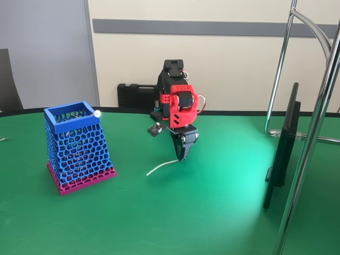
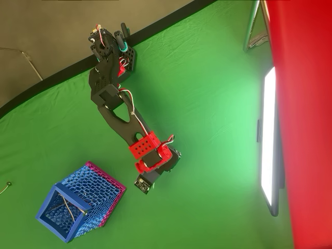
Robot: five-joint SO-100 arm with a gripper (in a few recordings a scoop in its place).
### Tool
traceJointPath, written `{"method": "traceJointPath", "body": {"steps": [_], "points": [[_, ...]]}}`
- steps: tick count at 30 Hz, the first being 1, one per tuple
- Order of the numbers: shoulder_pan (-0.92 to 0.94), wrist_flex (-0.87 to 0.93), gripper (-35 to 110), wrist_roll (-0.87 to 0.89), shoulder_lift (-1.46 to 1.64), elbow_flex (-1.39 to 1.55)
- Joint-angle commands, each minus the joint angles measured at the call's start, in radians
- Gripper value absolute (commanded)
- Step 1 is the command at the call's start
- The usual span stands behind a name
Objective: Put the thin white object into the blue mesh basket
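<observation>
Green table [image 1: 223, 212], gripper [image 1: 182, 155] down, seemingly pinching thin white object [image 1: 161, 167].

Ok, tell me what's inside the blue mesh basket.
A thin pale stick leans across the opening of the blue mesh basket. The floor is too dim to make out.

Hand [image 1: 182, 155] down, seemingly closed

Black case [image 1: 136, 95] behind green table [image 1: 212, 212], monitor [image 1: 284, 149] at right.
</observation>
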Motion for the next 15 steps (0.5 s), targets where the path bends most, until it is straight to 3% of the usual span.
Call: {"method": "traceJointPath", "body": {"steps": [1, 9, 15], "points": [[0.025, -0.083, 1, -0.021, 0.158, -0.034], [0.127, -0.466, 1, -0.035, 0.434, 0.067], [0.249, -0.787, 0, 0.086, 0.600, 0.213]]}}
